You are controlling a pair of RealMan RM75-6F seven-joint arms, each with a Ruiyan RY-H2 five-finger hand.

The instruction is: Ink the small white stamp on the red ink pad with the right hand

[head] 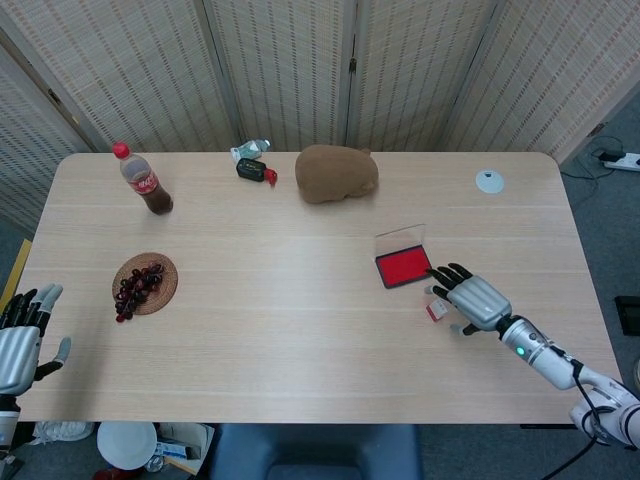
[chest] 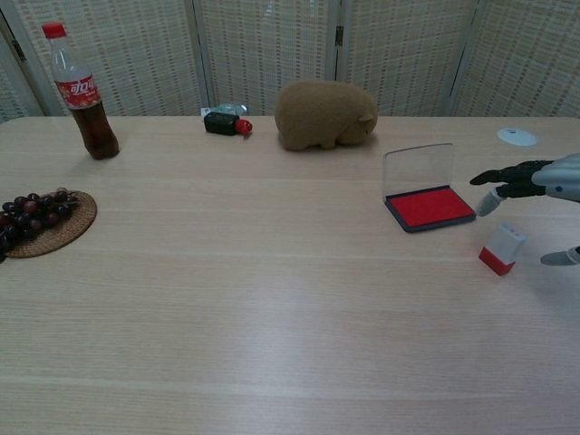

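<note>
Head view: the right hand [head: 474, 299] lies over the bench [head: 300, 330] with fingers [head: 447, 272] spread and holding nothing, directly beside the small white stamp [head: 436, 309], which stands near the corner of the red ink pad [head: 403, 267]; whether hand and stamp touch cannot be told here. The left hand [head: 20, 343], seen in this view alone, hangs at the bench's left edge, fingers apart and empty. Chest view: the stamp [chest: 502, 247] stands upright on its red base, apart from the pad [chest: 429, 207], whose clear lid stands raised; the dark fingertips [chest: 497, 177] hover above and behind the stamp, clear of it. Around: a brown plush animal [head: 336, 173], a cola bottle [head: 145, 181], grapes on a woven mat [head: 143, 283], a small dark object with a red tip [head: 255, 171], and a white disc [head: 489, 181]. Nothing lies between hand and stamp. The bench is pale wood grain; woven folding screens [head: 300, 70] close off the back.
</note>
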